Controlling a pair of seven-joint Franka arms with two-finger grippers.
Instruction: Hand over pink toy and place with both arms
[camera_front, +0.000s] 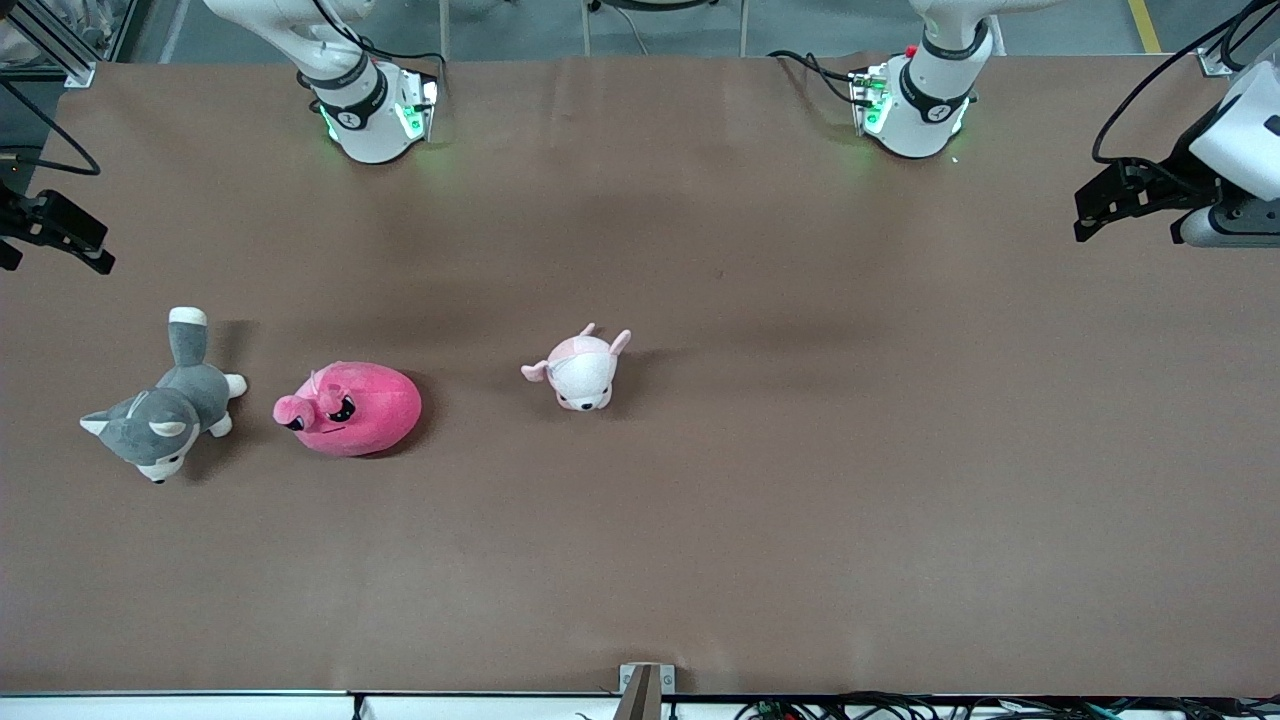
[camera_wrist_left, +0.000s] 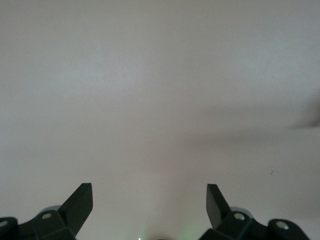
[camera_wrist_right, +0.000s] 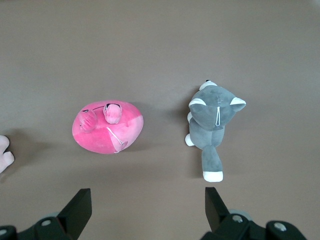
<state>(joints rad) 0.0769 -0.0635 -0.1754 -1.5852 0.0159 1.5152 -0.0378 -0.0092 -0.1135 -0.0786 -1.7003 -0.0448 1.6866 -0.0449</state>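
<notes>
The pink toy (camera_front: 350, 408), a round hot-pink plush with angry black eyes, lies on the brown table (camera_front: 800, 450) toward the right arm's end. It also shows in the right wrist view (camera_wrist_right: 107, 127). My right gripper (camera_front: 85, 245) hangs high at the table's edge at the right arm's end. It is open and empty (camera_wrist_right: 147, 192). My left gripper (camera_front: 1090, 215) hangs high at the left arm's end, open and empty (camera_wrist_left: 149, 187), over bare table.
A grey-and-white plush dog (camera_front: 165, 405) lies beside the pink toy, closer to the right arm's end; it shows in the right wrist view (camera_wrist_right: 212, 120). A small pale pink-and-white plush animal (camera_front: 582, 370) lies near the table's middle.
</notes>
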